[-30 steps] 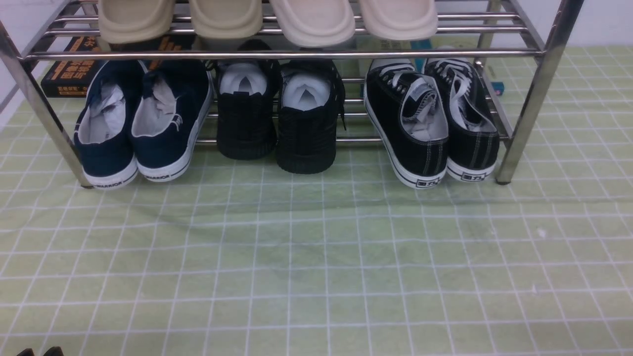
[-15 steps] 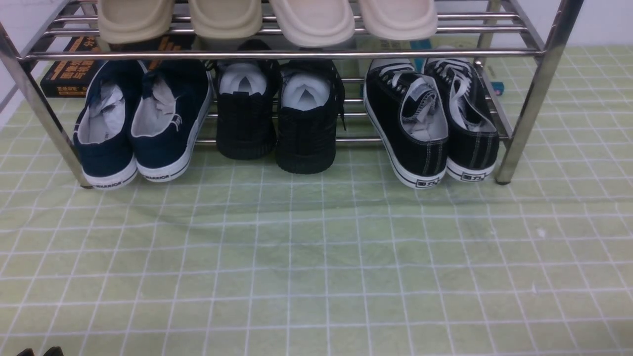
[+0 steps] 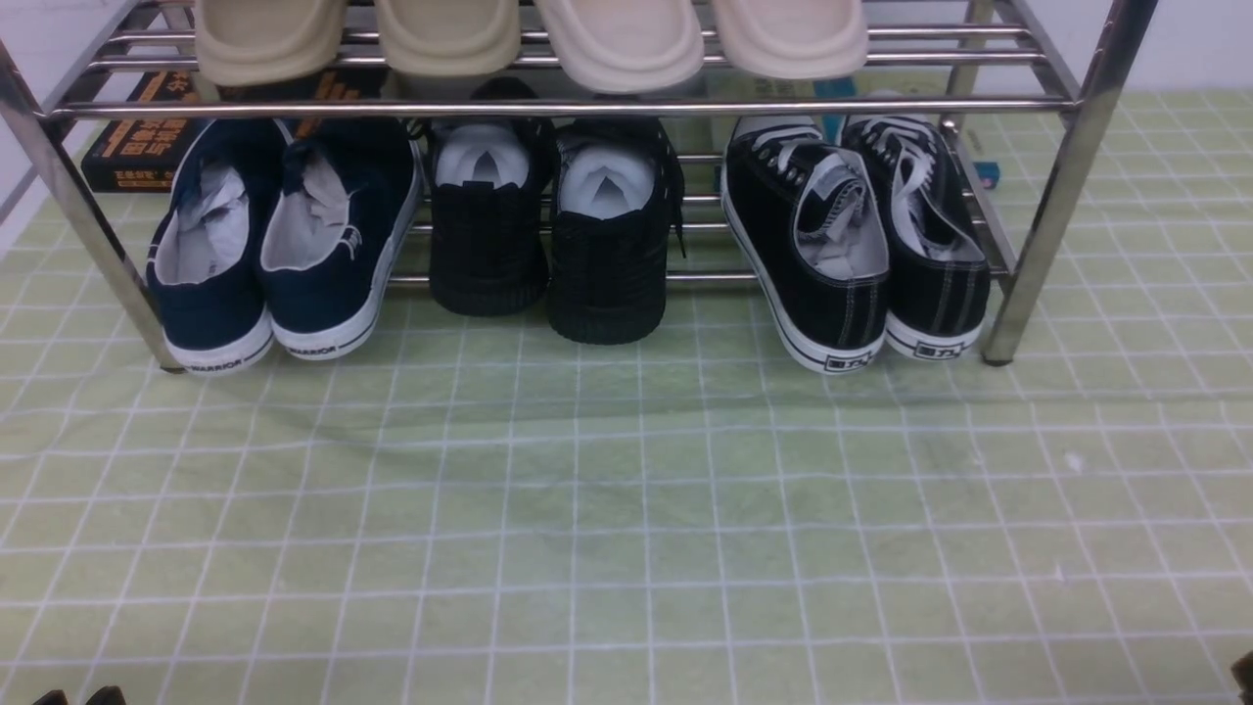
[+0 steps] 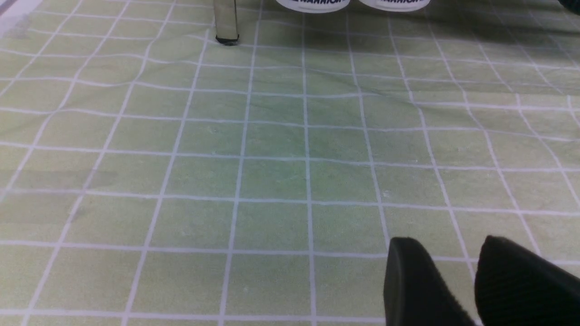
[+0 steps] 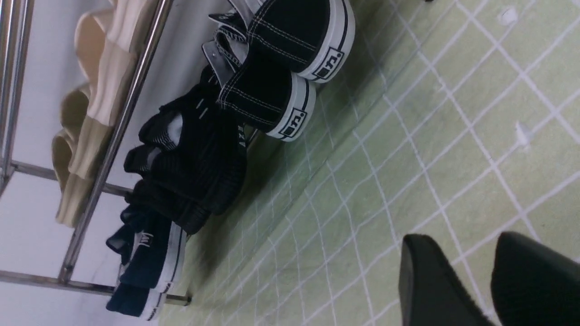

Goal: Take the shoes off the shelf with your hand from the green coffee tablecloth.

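The black canvas sneakers with white soles [image 3: 783, 225] stand heels out at the right end of the chrome shelf's [image 3: 1062, 186] lower tier, on the green gridded tablecloth [image 3: 626, 509]. They also show in the right wrist view [image 5: 272, 31]. My right gripper [image 5: 457, 240] is open and empty, low over the cloth, well in front of the shoes. Only a dark edge of the right arm [image 3: 1245, 676] shows in the front view. My left gripper [image 4: 448, 244] is open and empty over the cloth at the near left [image 3: 76, 699].
Navy white-soled sneakers [image 3: 323, 284] stand at the left of the lower tier, all-black shoes [image 3: 607, 284] in the middle. Beige slippers [image 3: 617, 39] lie on the upper tier. A black and orange box [image 3: 132, 147] lies behind the rack. The rack's left leg [image 4: 225, 22] stands ahead of my left gripper.
A dark edge of the right arm has come into the bottom right corner of the front view. The shoes and the left gripper have not moved.
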Robot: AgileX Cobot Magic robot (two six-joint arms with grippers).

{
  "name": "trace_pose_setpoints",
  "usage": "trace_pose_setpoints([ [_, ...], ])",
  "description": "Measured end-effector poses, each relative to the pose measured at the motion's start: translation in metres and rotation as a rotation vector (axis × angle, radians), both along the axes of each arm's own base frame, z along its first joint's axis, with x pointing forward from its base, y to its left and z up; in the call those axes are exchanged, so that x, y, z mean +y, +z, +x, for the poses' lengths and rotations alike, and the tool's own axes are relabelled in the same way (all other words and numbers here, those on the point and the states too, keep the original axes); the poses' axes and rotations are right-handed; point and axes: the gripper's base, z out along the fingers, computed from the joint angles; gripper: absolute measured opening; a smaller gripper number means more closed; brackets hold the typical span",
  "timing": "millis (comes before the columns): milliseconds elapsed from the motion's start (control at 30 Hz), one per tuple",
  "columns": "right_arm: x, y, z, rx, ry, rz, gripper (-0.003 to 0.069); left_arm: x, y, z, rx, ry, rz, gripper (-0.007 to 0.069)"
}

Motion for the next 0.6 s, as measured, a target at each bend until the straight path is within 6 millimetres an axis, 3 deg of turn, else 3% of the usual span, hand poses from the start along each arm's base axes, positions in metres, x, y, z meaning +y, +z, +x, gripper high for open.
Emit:
trace_pose_setpoints([
  [100, -0.002, 0.020, -0.001, -0.115, 0.000, -0.135, 0.0156, 0.000, 0.000, 0.000, 0.000, 0.000, 0.000, 0.0242],
  [233, -0.004, 0.067, 0.001, -0.260, -0.003, -0.365, 0.0006, 0.000, 0.000, 0.000, 0.000, 0.000, 0.000, 0.0242],
  [300, -0.004, 0.081, 0.002, -0.280, 0.008, -0.431, -0.0009, 0.000, 0.000, 0.000, 0.000, 0.000, 0.000, 0.0242],
  [367, -0.001, 0.105, 0.017, -0.223, 0.093, -0.554, -0.0007, 0.000, 0.000, 0.000, 0.000, 0.000, 0.001, 0.0242],
  [400, 0.000, 0.106, 0.018, -0.210, 0.110, -0.562, -0.0005, 0.000, 0.000, 0.000, 0.000, 0.000, 0.001, 0.0242],
  [467, 0.005, 0.116, 0.044, -0.034, 0.265, -0.642, 0.0002, 0.000, 0.000, 0.000, 0.000, 0.000, 0.001, 0.0242],
  [600, 0.010, 0.116, 0.079, 0.257, 0.482, -0.654, 0.0003, 0.000, 0.000, 0.000, 0.000, 0.000, 0.001, 0.0242],
])
